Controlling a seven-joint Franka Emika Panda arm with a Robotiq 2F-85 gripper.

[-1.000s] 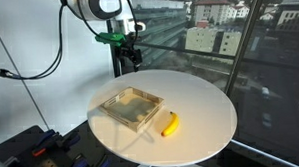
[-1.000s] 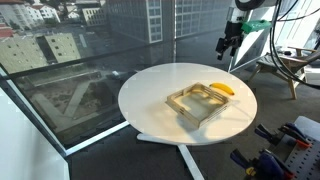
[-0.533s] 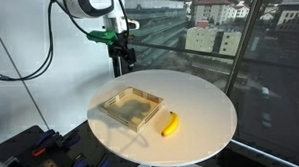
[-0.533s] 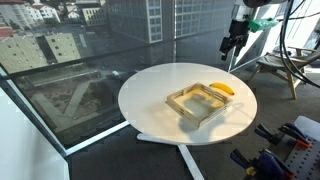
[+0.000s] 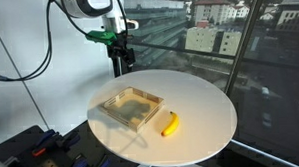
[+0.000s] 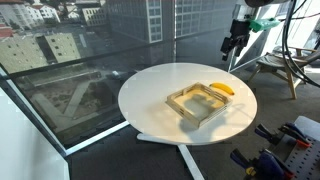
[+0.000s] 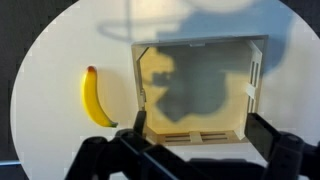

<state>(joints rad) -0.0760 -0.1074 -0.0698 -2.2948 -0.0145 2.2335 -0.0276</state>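
Observation:
My gripper hangs open and empty high above the round white table, over the tray; it also shows in the other exterior view. In the wrist view its two dark fingers frame the gap above a shallow square wooden tray, which looks empty. A yellow banana lies on the table beside the tray. In both exterior views the tray sits near the table's middle, with the banana close to its side.
Large windows with a city view stand behind the table. Cables hang from the arm. Tools and gear lie on a dark bench beside the table. A wooden-legged chair is near the arm.
The gripper rose slightly and shifted a little toward the arm's base side a second ago; since half a second ago nothing has visibly moved.

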